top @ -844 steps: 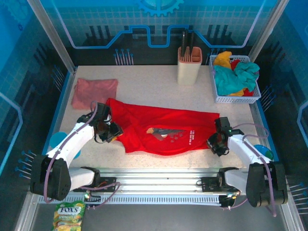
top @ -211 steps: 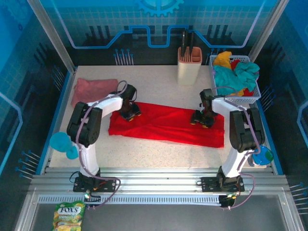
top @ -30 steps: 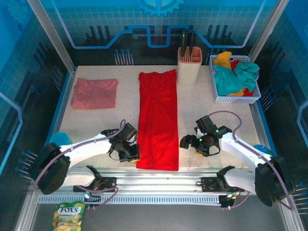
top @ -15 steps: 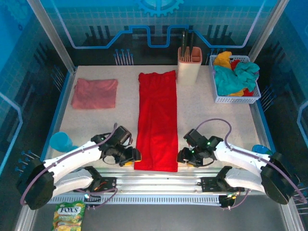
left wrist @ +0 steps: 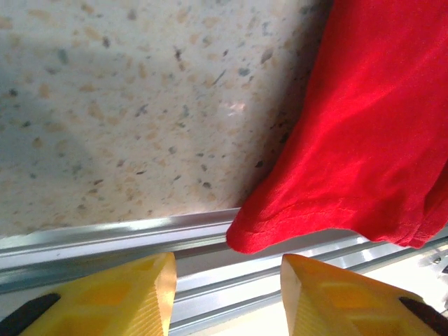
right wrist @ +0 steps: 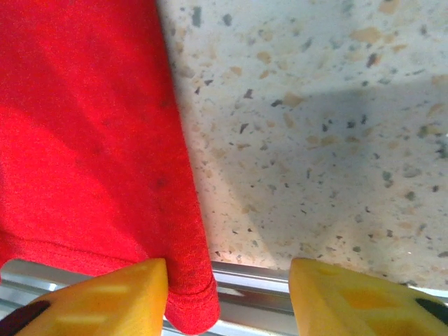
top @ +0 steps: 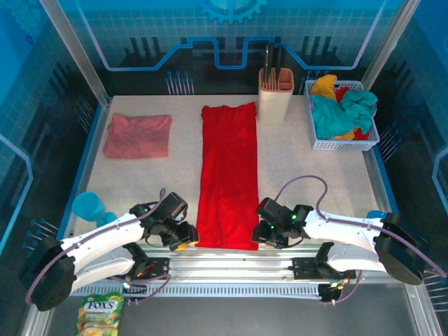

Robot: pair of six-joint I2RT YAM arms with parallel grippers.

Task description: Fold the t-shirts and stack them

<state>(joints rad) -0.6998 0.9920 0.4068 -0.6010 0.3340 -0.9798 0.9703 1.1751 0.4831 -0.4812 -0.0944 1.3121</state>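
Both arms have slid nearer the front rail since half a second ago. At far left the pink t-shirt (top: 138,135) lies folded on the worktop (top: 308,175). The left end effector (top: 180,236) (left wrist: 227,269) reaches low, released, at the near-left corner of the red t-shirt (top: 227,168) (left wrist: 371,133) (right wrist: 84,133). The right end effector (top: 260,232) (right wrist: 227,273) gapes at its near-right corner.

Red t-shirt (left wrist: 364,126) was cut off by R edge in left wrist view; candy bag (top: 100,311) cropped at btm edge.
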